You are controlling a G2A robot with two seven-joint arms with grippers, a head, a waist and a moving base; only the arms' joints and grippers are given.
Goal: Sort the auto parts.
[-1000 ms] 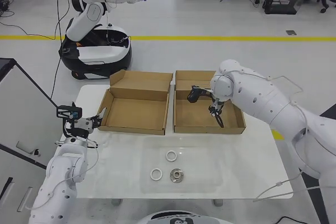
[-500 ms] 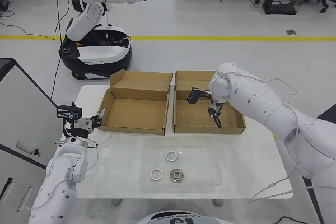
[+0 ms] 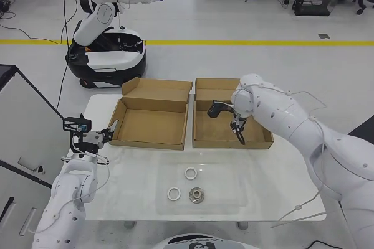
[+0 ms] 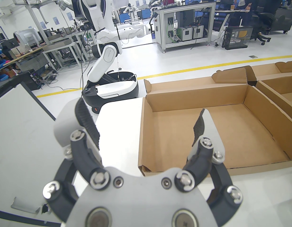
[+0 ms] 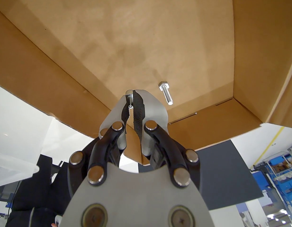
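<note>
Nearest me on the white table (image 3: 274, 180), a silver metal flanged hub (image 3: 196, 196) and a white plastic ring (image 3: 174, 194) lie just beside each other. A second white ring (image 3: 191, 173) lies a little farther in. All three sit within the faint outline of a clear shallow tray (image 3: 234, 187), whose walls I can hardly make out.

At the table's left edge my left pincer (image 4: 141, 109) hangs spread wide with nothing between its black pads. It is just outside the near left corner of the left brown cardboard box (image 4: 231, 128).

Beyond the tray, my right arm is over the right brown cardboard box (image 3: 212, 127), and from above it covers much of that box's right side. The right wrist view supplies what the top view is too coarse for. The right pincer (image 5: 133, 96) is pinched nearly closed on a small silver threaded bolt (image 5: 129, 100), low inside the box. I cannot tell whether the bolt touches the floor. A second, hex-headed silver bolt (image 5: 166, 93) stands upright on its head just beside the tips, near a box corner.

Past the table stands another white robot on a black base (image 3: 106, 53).
</note>
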